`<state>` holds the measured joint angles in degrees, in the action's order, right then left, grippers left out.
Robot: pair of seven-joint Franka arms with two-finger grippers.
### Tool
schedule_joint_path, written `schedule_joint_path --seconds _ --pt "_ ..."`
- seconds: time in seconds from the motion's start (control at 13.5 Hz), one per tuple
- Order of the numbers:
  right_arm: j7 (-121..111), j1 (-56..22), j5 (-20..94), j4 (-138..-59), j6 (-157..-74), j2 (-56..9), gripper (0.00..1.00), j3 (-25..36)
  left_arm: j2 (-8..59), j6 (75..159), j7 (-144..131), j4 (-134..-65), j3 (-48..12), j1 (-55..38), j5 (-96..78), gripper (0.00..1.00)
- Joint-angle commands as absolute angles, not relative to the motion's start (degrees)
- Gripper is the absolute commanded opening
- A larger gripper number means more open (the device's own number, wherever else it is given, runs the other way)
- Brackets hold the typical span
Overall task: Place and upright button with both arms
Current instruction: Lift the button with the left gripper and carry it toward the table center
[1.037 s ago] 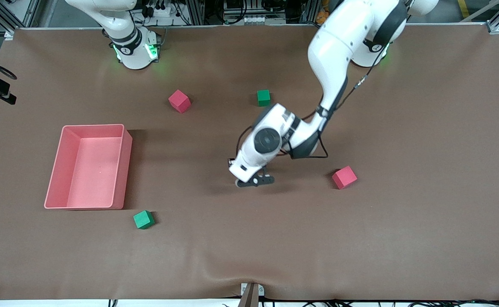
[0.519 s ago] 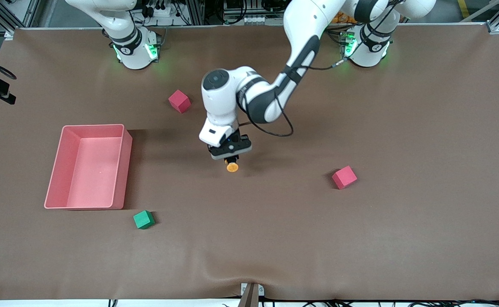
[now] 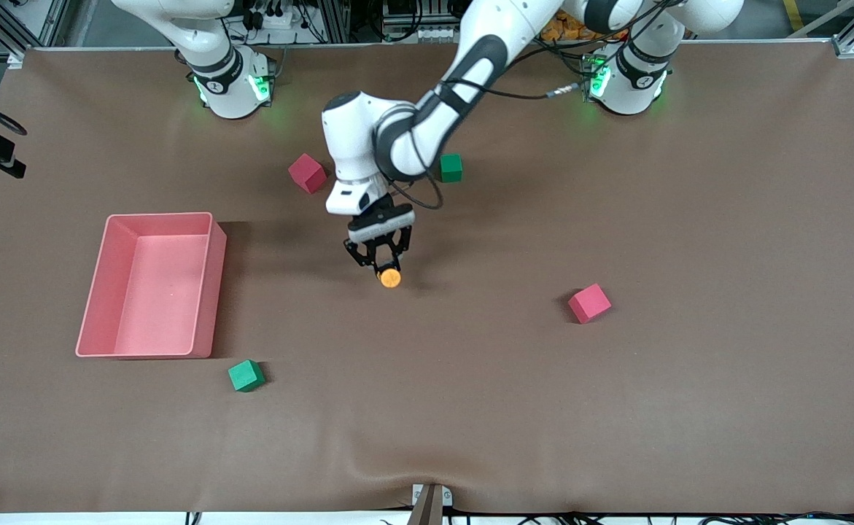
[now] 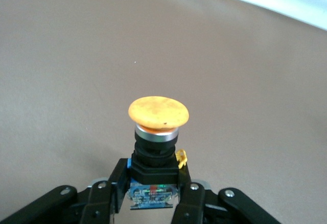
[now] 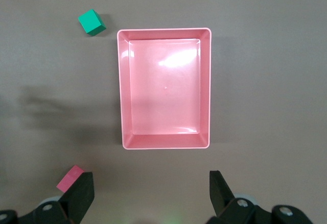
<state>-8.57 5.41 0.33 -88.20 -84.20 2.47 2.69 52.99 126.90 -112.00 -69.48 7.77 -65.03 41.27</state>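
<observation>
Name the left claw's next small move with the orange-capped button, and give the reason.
Probably lower it straight down to the mat: the left claw is shut on the button, over bare table between the pink tray and a red cube. The right claw waits open above the tray.

High front overview; right wrist straight above pink tray (image 5: 163, 144), shared.

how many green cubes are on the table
2: one green cube beside the left arm's wrist, partly hidden by it; the other near the pink tray, nearer the front camera.
</observation>
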Motion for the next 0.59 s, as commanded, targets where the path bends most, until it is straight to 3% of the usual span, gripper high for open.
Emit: schedule_joint_path --seconds 0.0,0.52 --pt "-8.6 6.6 0.5 -87.6 -83.1 2.7 1.00 1.8 54.0 126.8 -122.9 -72.1 8.7 -68.0 50.6 0.00" --pt "-8.7 6.7 -0.3 -87.5 -82.4 2.9 1.00 1.9 57.6 119.4 -138.0 -74.3 8.7 -73.4 64.1 0.00"
